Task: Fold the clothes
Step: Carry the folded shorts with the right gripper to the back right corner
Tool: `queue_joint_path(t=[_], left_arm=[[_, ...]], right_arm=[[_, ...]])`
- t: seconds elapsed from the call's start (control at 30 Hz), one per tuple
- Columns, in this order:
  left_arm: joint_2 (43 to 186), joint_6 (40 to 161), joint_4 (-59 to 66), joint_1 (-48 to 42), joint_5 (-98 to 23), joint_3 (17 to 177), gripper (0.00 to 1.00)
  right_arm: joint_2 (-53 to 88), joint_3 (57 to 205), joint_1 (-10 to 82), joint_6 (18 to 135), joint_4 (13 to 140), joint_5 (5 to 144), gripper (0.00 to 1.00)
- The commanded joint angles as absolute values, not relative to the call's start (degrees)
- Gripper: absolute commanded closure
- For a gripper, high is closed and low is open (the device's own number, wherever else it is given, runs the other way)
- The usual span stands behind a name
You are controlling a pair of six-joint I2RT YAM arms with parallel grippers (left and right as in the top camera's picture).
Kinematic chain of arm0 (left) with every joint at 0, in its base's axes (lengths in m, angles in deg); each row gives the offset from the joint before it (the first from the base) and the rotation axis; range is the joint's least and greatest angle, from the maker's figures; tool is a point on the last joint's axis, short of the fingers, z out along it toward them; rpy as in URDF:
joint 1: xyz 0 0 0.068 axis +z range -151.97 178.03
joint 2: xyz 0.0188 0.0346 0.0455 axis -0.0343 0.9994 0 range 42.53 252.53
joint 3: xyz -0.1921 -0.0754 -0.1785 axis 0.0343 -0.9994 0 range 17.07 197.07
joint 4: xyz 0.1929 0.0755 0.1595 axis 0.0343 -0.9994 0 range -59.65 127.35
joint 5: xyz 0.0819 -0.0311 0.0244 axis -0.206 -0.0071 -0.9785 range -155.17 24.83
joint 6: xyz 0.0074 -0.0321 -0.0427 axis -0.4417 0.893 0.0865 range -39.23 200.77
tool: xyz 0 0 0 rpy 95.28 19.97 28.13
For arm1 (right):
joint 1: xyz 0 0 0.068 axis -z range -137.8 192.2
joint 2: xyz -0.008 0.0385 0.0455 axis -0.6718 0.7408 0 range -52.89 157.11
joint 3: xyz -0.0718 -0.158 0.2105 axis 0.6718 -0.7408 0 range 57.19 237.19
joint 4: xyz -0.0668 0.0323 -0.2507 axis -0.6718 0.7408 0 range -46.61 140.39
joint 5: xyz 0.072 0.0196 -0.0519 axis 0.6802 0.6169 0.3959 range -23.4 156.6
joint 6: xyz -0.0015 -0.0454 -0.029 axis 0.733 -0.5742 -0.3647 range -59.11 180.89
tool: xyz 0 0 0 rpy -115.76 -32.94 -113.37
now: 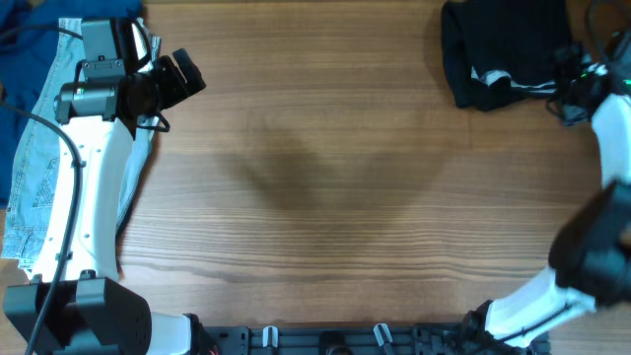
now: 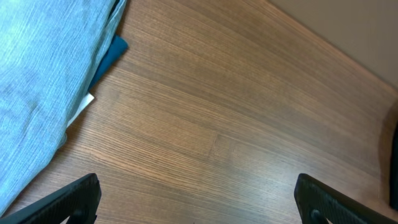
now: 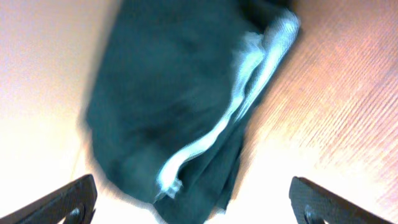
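Count: two arms, two grippers, and three garments that can be told apart on one wooden table. A black garment lies bunched at the upper right of the overhead frame. A pale denim garment lies along the left edge, and a deep blue garment is in the upper left corner, partly under the denim. Whether further items lie within that left pile cannot be told. The denim's long axis runs top to bottom of the overhead frame. In the right wrist view the black garment's long axis runs from upper right to lower left, with a pale inner strip following the same line. The left gripper stands at the denim's upper right edge over bare wood, with its jaws wide and nothing between them. The right gripper is above the lower end of the black garment, jaws spread wide and gripping nothing. The right wrist view is blurred.
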State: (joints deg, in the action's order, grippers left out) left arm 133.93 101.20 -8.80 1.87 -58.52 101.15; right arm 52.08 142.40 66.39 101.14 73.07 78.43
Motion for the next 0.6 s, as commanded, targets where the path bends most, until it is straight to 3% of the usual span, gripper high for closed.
queue_joint_path(t=[0.0, 0.1, 0.23, 0.33, 0.4, 0.47, 0.5, 0.57], left_arm=[[134.6, 101.33, -8.73, 2.02, -58.21, 101.5, 0.0], [134.6, 101.33, -8.71, 2.02, -58.21, 101.5, 0.0], [134.6, 101.33, -8.71, 2.02, -58.21, 101.5, 0.0], [134.6, 101.33, -8.73, 2.02, -58.21, 101.5, 0.0], [134.6, 101.33, -8.73, 2.02, -58.21, 101.5, 0.0], [134.6, 101.33, -8.73, 2.02, -58.21, 101.5, 0.0], [134.6, 101.33, -8.71, 2.02, -58.21, 101.5, 0.0], [134.6, 101.33, -8.71, 2.02, -58.21, 101.5, 0.0]], right_arm=[[36.39, 142.79, 63.2, 68.38, 81.96, 96.97, 0.0], [25.41, 142.79, 59.85, 74.19, 90.73, 98.83, 0.0], [18.29, 142.79, 59.31, 88.81, 91.45, 98.43, 0.0], [18.05, 142.79, 59.31, 89.3, 92.5, 95.59, 0.0], [18.27, 142.22, 58.78, 82.45, 93.09, 94.45, 0.0], [14.18, 139.16, 54.74, 62.96, 88.78, 94.15, 0.0], [5.63, 130.09, 49.21, 57.36, 81.5, 88.38, 0.0], [-1.69, 119.14, 47.26, 62.61, 71.16, 84.12, 0.0]])
